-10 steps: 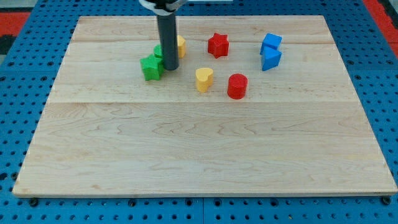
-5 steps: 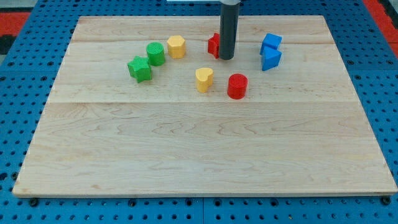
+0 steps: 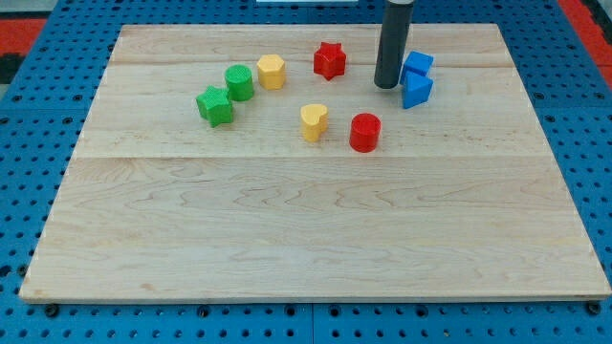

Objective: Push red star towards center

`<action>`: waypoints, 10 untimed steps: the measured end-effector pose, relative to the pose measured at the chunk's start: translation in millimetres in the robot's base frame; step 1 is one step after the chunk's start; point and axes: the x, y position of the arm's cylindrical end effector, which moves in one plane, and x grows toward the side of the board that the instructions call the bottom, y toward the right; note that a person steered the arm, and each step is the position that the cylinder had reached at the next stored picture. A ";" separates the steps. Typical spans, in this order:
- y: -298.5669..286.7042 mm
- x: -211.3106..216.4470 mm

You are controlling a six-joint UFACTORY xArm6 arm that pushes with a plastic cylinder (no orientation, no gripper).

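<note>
The red star [image 3: 330,60] lies near the view's top, a little right of middle, on the wooden board [image 3: 316,239]. My tip [image 3: 386,86] stands to the star's right and slightly lower, apart from it. The tip is just left of the two blue blocks, close to them. The rod rises from the tip out of the view's top.
Two blue blocks [image 3: 416,65] [image 3: 416,90] sit at the right. A red cylinder [image 3: 364,132] and a yellow heart [image 3: 314,121] lie below the star. A yellow block [image 3: 271,71], a green cylinder [image 3: 239,82] and a green star [image 3: 215,105] lie to the left.
My tip moved from the green blocks rightward past the red star to beside the blue blocks. The green blocks shifted slightly left, and the red star slightly left and up.
</note>
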 end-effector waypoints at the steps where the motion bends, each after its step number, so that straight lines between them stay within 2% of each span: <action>1: -0.4 0.0; 3: -3.7 -4.6; 4: -3.8 -73.8; 5: -3.8 -91.1; 6: -8.9 -91.1; 7: -55.7 -91.0; 8: -62.5 -91.0; 10: -71.8 -59.8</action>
